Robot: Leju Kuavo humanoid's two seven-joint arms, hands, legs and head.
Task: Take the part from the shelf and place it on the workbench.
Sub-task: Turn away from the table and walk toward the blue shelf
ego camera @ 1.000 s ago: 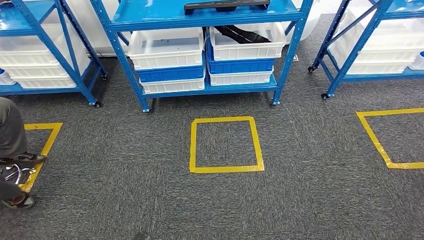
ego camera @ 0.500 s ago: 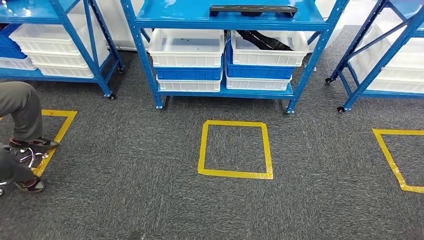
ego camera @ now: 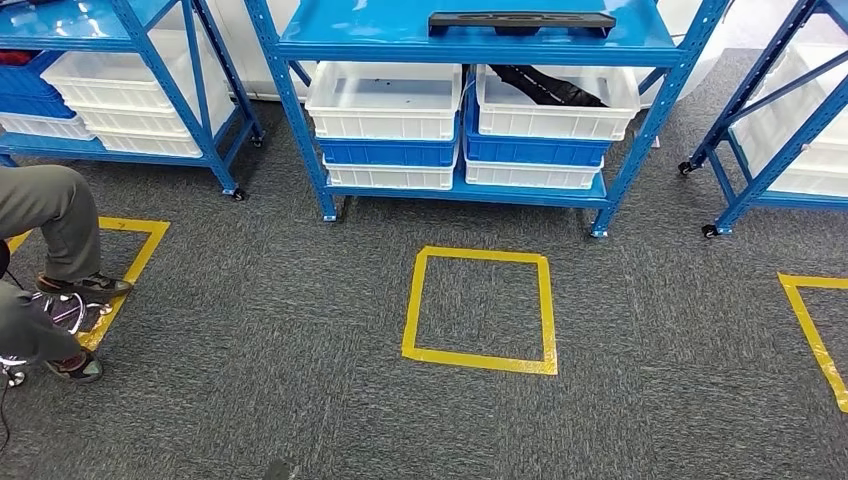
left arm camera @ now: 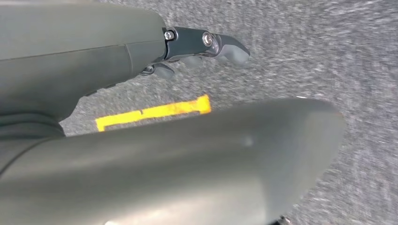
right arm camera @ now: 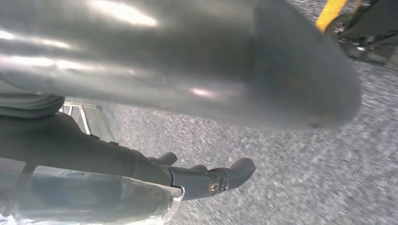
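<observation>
A long flat black part (ego camera: 520, 20) lies on the upper blue board of the middle shelf (ego camera: 300, 120), straight ahead across the carpet. A second dark part (ego camera: 548, 85) lies slanted in the right-hand white bin (ego camera: 555, 110) on the level below. My left hand (left arm camera: 187, 47) hangs over the grey carpet with its dark fingers (left arm camera: 220, 44) stretched out and nothing in them. Beside my body, my right hand (right arm camera: 187, 176) also hangs low above the carpet; its fingers (right arm camera: 234, 171) are apart and hold nothing.
A yellow tape square (ego camera: 412, 300) marks the carpet in front of the middle shelf. Stacked white and blue bins (ego camera: 385, 150) fill its lower level. A person's legs (ego camera: 50, 215) stand at the left by another tape square (ego camera: 135, 265). More blue shelves (ego camera: 760, 150) flank both sides.
The whole picture has shifted: the shelf and tape square now sit lower and further right, and more of the person's legs shows at the left. The camera has moved.
</observation>
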